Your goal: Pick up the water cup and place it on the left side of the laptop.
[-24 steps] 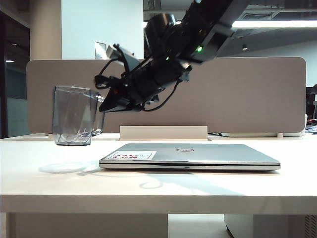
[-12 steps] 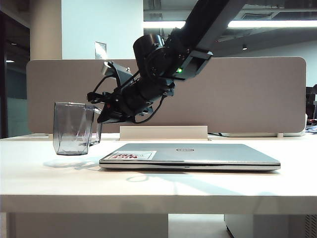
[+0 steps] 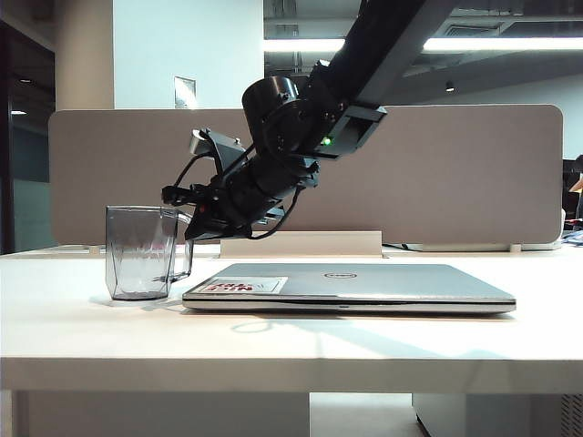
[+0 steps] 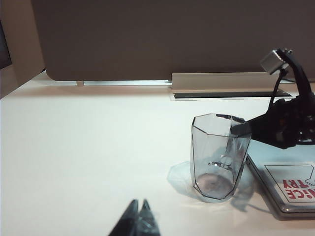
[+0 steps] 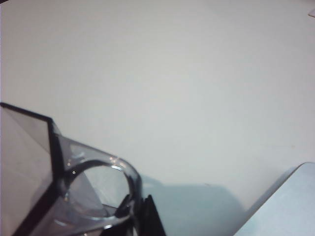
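Risk: opening the right hand [image 3: 187,218] abruptly, or withdrawing with a finger caught in the handle, could tip the water cup [image 3: 141,264]. The cup rests upright on the table [image 3: 91,337], just beside the laptop [image 3: 351,287] at its 9 o'clock. The right hand is clamped on the handle. The left hand [image 4: 139,216] is closed, empty, well above the table.

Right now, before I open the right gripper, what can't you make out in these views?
- Water cup base contact with the table: unclear in the exterior view.
- Right gripper grip on the handle: cut off by the right wrist view's edge.
- Left gripper: mostly cut off; appears shut.
- Laptop sticker text: too small.
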